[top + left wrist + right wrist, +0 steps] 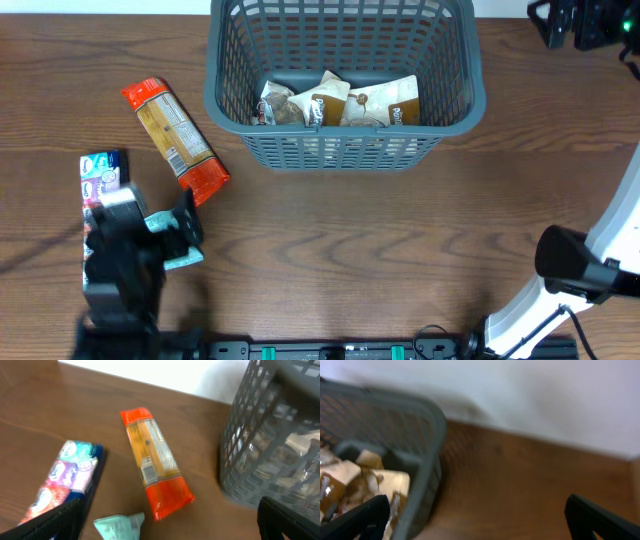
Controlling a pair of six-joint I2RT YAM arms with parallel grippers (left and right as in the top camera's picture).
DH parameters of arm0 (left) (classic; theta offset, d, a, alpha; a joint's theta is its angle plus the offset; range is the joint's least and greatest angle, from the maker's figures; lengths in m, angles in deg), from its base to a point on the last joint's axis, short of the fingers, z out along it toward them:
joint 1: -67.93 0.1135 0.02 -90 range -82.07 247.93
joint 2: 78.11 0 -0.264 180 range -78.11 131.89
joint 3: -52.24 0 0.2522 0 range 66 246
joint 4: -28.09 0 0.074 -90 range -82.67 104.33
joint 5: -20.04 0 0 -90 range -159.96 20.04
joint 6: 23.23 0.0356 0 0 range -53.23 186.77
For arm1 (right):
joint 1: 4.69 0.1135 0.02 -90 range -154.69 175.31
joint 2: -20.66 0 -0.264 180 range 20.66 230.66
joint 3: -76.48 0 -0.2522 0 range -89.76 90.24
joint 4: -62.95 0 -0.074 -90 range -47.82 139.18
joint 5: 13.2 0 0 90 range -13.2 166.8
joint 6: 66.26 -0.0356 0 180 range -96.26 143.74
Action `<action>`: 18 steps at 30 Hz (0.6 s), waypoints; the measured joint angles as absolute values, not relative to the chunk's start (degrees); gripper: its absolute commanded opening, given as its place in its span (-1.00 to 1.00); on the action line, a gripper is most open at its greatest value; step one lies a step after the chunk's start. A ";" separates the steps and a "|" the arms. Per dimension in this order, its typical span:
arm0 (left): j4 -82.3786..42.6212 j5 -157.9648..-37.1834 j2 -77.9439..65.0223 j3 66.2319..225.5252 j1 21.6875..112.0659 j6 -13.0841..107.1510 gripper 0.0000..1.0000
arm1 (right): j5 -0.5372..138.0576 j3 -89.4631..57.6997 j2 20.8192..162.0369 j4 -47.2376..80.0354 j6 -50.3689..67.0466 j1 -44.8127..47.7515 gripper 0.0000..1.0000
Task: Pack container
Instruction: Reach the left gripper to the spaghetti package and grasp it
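"On the table's far side, is that the container (330, 150)?"
"Yes, a dark grey lattice basket with brown-and-white snack bags (340, 100) on its floor."
"And the left claw (170, 510)?"
"Fingers spread wide at the near left, over a teal packet (120, 525). A blue multicoloured pack (100, 175) lies beside it, and an orange-ended packet (175, 140) lies towards the container."
"And the right claw (475, 510)?"
"Wide apart too, holding nothing, off the container's far right corner."

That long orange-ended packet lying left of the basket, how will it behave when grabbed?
The packet probably stays fairly stiff: it lies straight and blocky. Its glossy wrapper may slip when squeezed. Flat-sided, it seems unlikely to roll.
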State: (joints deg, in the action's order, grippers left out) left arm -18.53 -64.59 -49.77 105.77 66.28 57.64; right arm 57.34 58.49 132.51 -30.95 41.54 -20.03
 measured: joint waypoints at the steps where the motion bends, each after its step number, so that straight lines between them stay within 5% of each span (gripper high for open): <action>1: -20.30 -64.35 -45.60 110.34 66.30 57.47 0.97 | 57.36 57.31 132.90 -31.17 41.23 -20.29 0.99; 11: -47.23 -63.52 -8.94 153.59 67.67 54.54 0.97 | 57.27 42.38 134.28 -27.68 40.84 -20.51 0.99; 18: -50.97 -63.52 -1.60 159.87 67.83 54.43 0.97 | 57.30 37.00 134.30 -25.73 41.06 -20.51 0.98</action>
State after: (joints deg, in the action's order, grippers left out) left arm -50.97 -63.52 -1.60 159.87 67.83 54.43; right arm 57.30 37.00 134.30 -25.73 41.06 -20.51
